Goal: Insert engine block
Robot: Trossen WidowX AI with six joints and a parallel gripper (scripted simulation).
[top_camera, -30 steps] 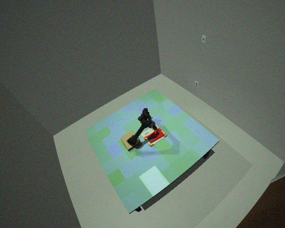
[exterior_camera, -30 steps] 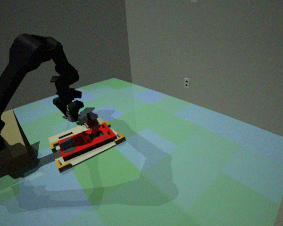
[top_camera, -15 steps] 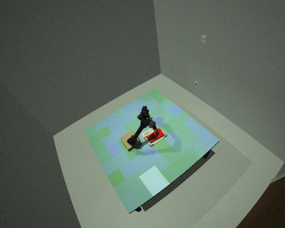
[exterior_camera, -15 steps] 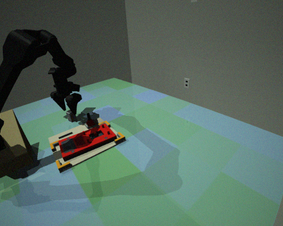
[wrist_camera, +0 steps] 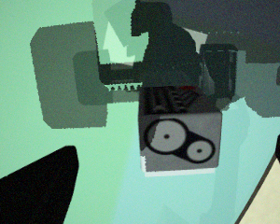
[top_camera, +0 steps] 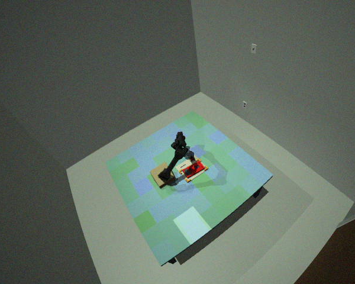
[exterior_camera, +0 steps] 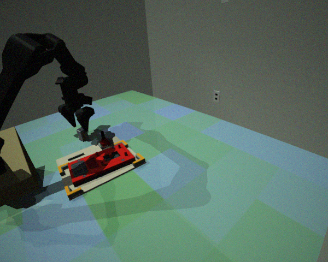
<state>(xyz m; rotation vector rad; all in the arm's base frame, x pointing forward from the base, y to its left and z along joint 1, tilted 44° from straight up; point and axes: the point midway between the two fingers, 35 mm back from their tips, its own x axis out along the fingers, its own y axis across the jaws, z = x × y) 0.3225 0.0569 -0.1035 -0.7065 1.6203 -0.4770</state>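
The grey engine block [exterior_camera: 81, 134] [wrist_camera: 182, 140] sits at table level behind the white board, outside the car body. In the wrist view its face with two joined round pulleys is toward the camera, and dark ribbed detail shows on top. My gripper [exterior_camera: 80, 128] [wrist_camera: 180, 151] is open just above the block, with nothing between its fingers; the wrist view shows the tips well apart on either side. The red car body [top_camera: 200, 165] [exterior_camera: 96, 169] lies on the white board, its dark opening [exterior_camera: 112, 155] toward the far right end. The rib and block's slot side cannot be made out.
The white board [exterior_camera: 107, 176] has raised orange corner brackets [exterior_camera: 139, 160] around the car body. A small dark-red part [exterior_camera: 104, 141] with an upright black handle stands at the board's back edge, right of the block. The arm's wooden base [top_camera: 157, 174] [exterior_camera: 11, 141] is to the left.
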